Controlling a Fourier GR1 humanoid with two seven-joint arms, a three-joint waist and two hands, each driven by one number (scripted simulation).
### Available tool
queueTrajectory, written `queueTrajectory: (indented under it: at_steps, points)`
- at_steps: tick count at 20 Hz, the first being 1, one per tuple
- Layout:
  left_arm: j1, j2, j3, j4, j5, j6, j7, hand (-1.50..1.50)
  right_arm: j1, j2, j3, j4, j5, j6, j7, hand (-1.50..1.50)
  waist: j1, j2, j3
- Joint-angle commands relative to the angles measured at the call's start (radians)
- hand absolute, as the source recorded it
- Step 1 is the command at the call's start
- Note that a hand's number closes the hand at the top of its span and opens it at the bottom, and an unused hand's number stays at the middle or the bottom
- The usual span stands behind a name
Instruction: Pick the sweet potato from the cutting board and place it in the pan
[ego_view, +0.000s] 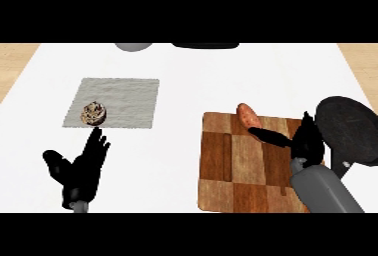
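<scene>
The robot's right hand (301, 142) hovers over the cutting board (236, 175), thumb and fingers spread, thumb tip at the near end of the sweet potato (248, 116) lying at the board's far edge. The reach appears under way; next the hand must close round the potato and carry it right to the dark pan (347, 125) beside the board. The left hand (77, 167) rests open near a grey mat (129, 97) bearing a brown lump (93, 113). Nothing blocks the path.
</scene>
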Motion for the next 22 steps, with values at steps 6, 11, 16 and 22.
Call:
queueTrajectory:
  at_steps: [6, 11, 16, 22]
  points:
    - [0.012, 0.005, 0.023, -0.002, 0.019, -0.026, -0.01, 0.0, -0.159, 0.011, 0.002, -0.063, -0.155, 0.46, 0.322, -1.5, -0.012, 0.003, 0.012]
    - [0.008, -0.031, 0.016, 0.03, -0.009, -0.006, -0.043, 0.0, -0.14, 0.052, 0.005, -0.127, -0.155, 0.455, 0.381, -1.5, -0.021, 0.005, 0.013]
    - [0.001, -0.003, 0.048, 0.025, 0.003, -0.038, -0.014, 0.0, -0.119, 0.058, -0.003, -0.178, -0.078, 0.415, 0.386, -1.5, -0.02, 0.006, 0.013]
    - [0.025, -0.018, 0.023, -0.046, -0.029, -0.001, 0.03, 0.0, -0.004, 0.041, -0.014, -0.214, 0.005, 0.403, 0.302, -1.5, -0.022, 0.005, 0.014]
